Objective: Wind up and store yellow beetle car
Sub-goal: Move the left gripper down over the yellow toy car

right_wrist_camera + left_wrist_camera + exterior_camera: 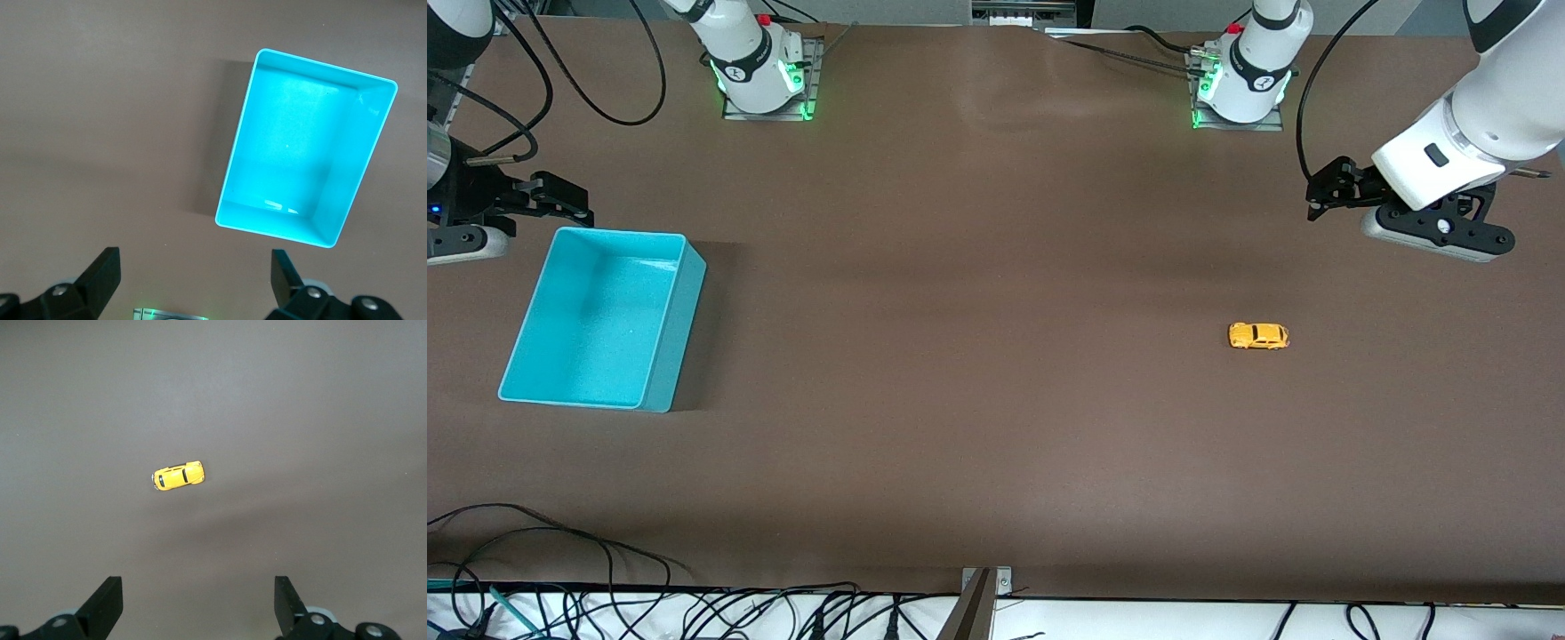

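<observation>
Evidently nothing is done yet: the yellow beetle car (pixel 1258 336) sits untouched on the counter (pixel 978 356) toward the left arm's end, well apart from the turquoise bin (pixel 660 351). Left pincer (pixel 1325 191) hangs wide and empty above the counter near the car; right pincer (pixel 560 197), likewise wide, waits by the bin.

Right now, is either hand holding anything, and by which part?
Nothing is held. The left hand hangs open above the yellow beetle car, which sits alone on the table. The right hand is open beside the turquoise bin.
</observation>
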Robot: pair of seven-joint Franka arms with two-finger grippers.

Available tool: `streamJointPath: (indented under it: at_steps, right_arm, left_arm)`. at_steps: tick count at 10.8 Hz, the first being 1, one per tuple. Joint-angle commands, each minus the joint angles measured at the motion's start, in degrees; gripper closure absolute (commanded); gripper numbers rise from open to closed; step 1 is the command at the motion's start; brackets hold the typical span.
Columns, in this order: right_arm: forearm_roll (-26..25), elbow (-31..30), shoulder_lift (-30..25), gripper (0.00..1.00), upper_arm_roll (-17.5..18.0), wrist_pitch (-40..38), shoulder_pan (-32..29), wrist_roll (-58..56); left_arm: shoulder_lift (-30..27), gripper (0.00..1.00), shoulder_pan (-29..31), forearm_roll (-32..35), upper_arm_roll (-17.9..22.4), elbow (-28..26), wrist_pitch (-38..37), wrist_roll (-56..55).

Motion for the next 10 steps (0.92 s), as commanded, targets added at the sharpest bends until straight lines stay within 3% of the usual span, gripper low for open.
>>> streamJointPath:
  at_steps: [1, 10]
  right_arm:
    - [0.9, -0.3, -0.6, 0.0, 0.0, -0.4, -0.1, -0.8]
    - [0.9, -0.3, -0.6, 0.0, 0.0, -0.4, -0.1, -0.8]
  left_arm:
    - [-0.2, 0.0, 0.4, -1.9, 0.2, -0.3, -0.5, 0.5]
    - [-0.4, 0.0, 0.4, -1.9, -0.2, -0.6, -0.5, 3.1]
